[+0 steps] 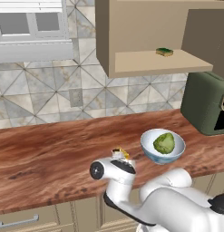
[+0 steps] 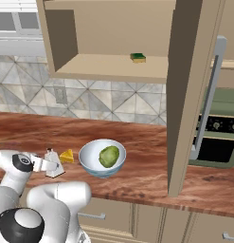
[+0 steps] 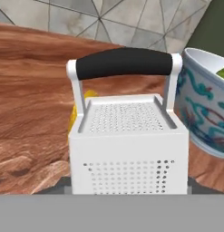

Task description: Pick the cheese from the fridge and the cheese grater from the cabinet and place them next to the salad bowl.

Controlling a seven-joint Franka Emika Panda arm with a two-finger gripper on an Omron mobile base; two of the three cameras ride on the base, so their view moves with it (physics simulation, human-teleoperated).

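Grater point(image 3: 127, 145) upright, cheese point(image 2: 67, 156) behind, bowl point(image 2: 92, 163) beside

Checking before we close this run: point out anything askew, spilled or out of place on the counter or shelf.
Nothing is spilled or toppled. The cheese grater stands upright beside the salad bowl, with the cheese between them. One oddity: a green-and-yellow sponge lies alone on the shelf of the cabinet, whose door hangs open.

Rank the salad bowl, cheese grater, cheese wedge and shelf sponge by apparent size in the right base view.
1. Salad bowl, clearly largest.
2. Cheese grater.
3. Cheese and sponge look about alike; the sponge sits farther back on the cabinet shelf, so I won't rank them.
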